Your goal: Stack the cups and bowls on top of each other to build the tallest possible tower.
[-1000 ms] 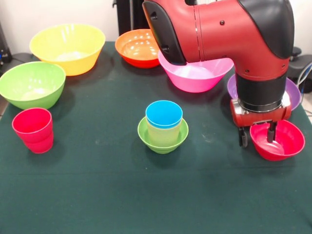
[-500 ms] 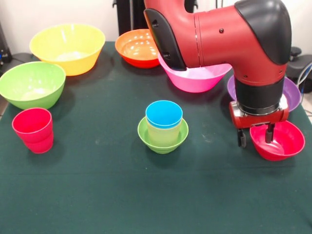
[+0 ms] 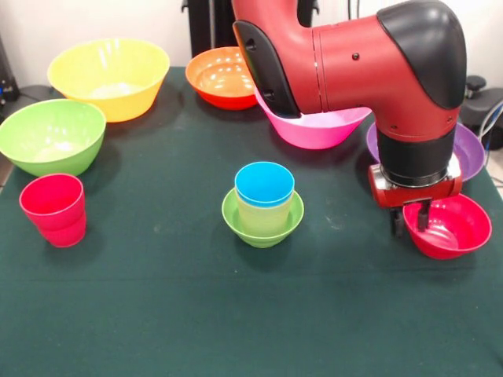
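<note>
Small red bowl (image 3: 448,226), glossy, upright

My table, draped in dark green cloth (image 3: 157,314), carries glossy plastic bowls, large yellow (image 3: 108,77), large green (image 3: 51,135), orange (image 3: 220,75), pink (image 3: 314,127), purple (image 3: 470,149), small red (image 3: 449,228), small lime-green (image 3: 262,226), and a red tumbler (image 3: 53,209).

— Which colours are seen on the table (image 3: 157,314)?
— A dark green cloth is shown. At ten o'clock a yellow bowl (image 3: 108,77), a green bowl (image 3: 52,135) and a red cup (image 3: 53,209) are seen; at twelve, an orange bowl (image 3: 220,76).
— And centrally?
— A blue cup (image 3: 265,184) is nested in a pale yellow cup (image 3: 264,216), held in a lime-green bowl (image 3: 262,230).
— At three o'clock?
— A red bowl (image 3: 449,228), a purple bowl (image 3: 471,151), a pink bowl (image 3: 314,127); the arm (image 3: 354,59) is red and black.
</note>
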